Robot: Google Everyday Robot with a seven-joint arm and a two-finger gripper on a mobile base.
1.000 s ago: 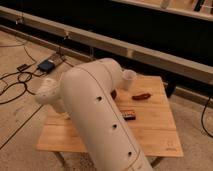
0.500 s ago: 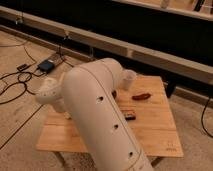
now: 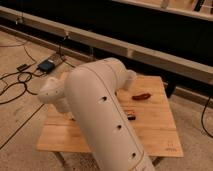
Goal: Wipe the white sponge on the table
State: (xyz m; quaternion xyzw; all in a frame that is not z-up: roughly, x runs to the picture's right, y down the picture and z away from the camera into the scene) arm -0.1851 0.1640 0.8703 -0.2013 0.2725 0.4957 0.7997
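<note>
My gripper, hidden behind my arm point(image 3: 100, 117) somewhere over the table point(image 3: 157, 132), has just closed fully. I cannot confirm that it clamps the white sponge, which is hidden there too. If it is gripped, wiping can begin. Container: one white cup point(image 3: 131, 78) near the far edge, contents not visible.

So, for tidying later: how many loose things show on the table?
3: white cup beside the arm, reddish item right of it, dark bar nearer. The arm hides the shut pincer, maybe more things.
</note>
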